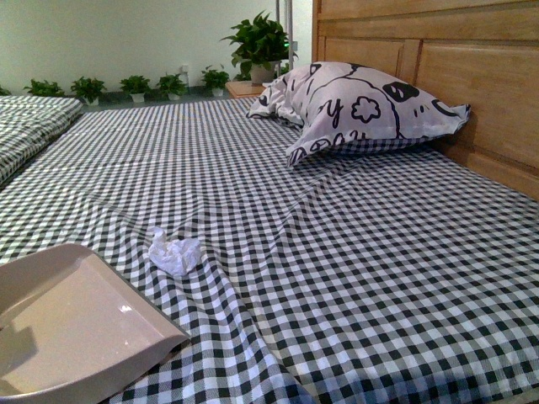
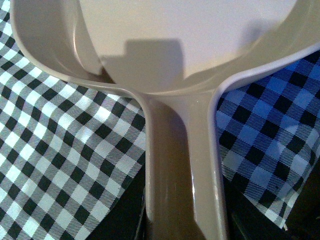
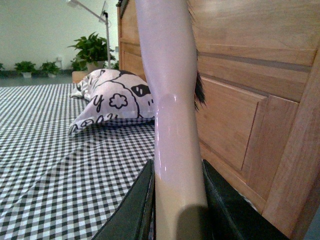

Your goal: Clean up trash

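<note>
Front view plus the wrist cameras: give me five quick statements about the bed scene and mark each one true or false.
1. The tissue wad lies inside the dustpan. False: it lies on the sheet, just outside the pan's front edge.
2. The pillow lies next to the wooden headboard. True.
3. The sheet is plain white. False: it is black-and-white checked.
4. Potted plants stand in a row by the far wall. True.
5. The right jaws are empty. False: a pale handle sits between them.
</note>
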